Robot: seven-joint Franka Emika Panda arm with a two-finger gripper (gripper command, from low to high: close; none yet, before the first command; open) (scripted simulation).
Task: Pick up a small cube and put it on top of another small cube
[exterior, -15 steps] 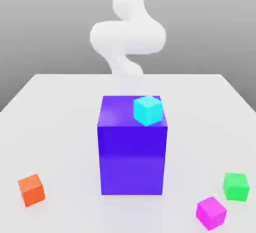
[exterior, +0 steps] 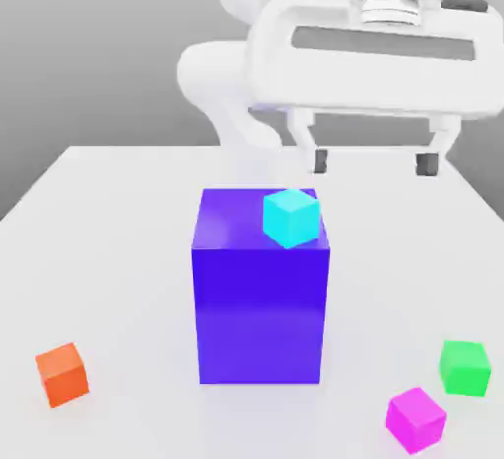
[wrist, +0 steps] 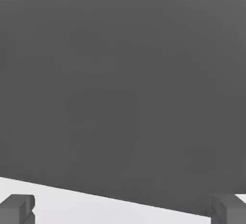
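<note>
The tool is located at the upper right of the exterior view, below the white arm. Its two fingers are spread wide, with nothing between them. The hand view likewise records the two fingertips well apart, with a pale surface between them.

The magenta-pink cube lies on the white tabletop at the lower right of the exterior view, turned at an angle and well apart from the tool. The green cube is near it, a little higher in the frame and closer to the right edge. The orange cube sits on the tabletop at the lower left.

A large blue-violet block stands at the centre of the exterior view. A cyan cube appears at the right part of its top.
</note>
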